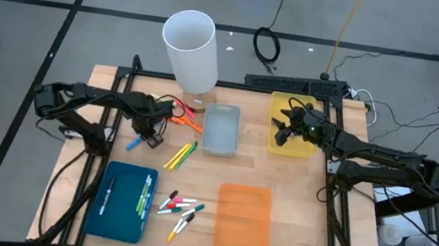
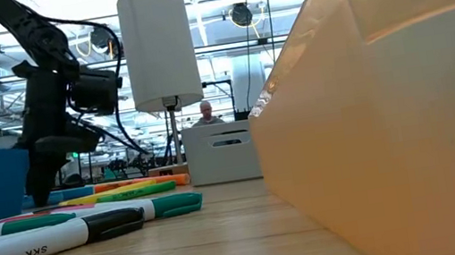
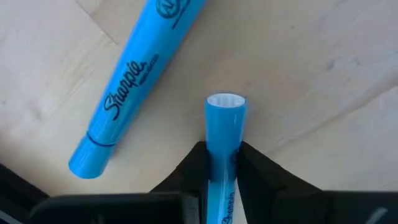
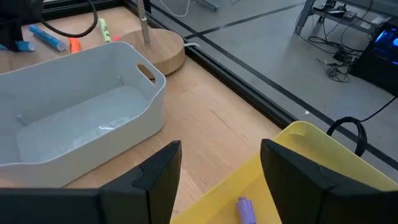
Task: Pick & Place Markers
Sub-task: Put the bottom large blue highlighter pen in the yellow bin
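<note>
My left gripper (image 1: 152, 138) points down at the table beside the orange markers (image 1: 186, 121), shut on a blue marker (image 3: 225, 124). A second blue marker (image 3: 134, 81) lies flat on the wood next to it. Yellow and green markers (image 1: 182, 154) lie nearer the middle, and white-bodied markers with coloured caps (image 1: 180, 207) lie toward the near edge. More markers (image 1: 143, 194) rest in the blue tray (image 1: 118, 216). My right gripper (image 4: 221, 155) hovers open over the yellow tray (image 1: 274, 105), where a small purple piece (image 4: 246, 210) lies. My left gripper pinches the blue marker's barrel (image 3: 222, 163) between its two fingers, which come from above. The marker lies across the fingers, and its round end (image 3: 226, 101) faces up, away from the table. Whether the other end touches the wood, I cannot tell.
A tall white cylinder (image 1: 189, 47) stands on a wooden base at the far edge. A grey tray (image 1: 221, 132) sits between the arms, and an orange tray (image 1: 243, 224) near the front edge. Bare wood lies between the trays. A person (image 2: 205, 113) shows far behind the table.
</note>
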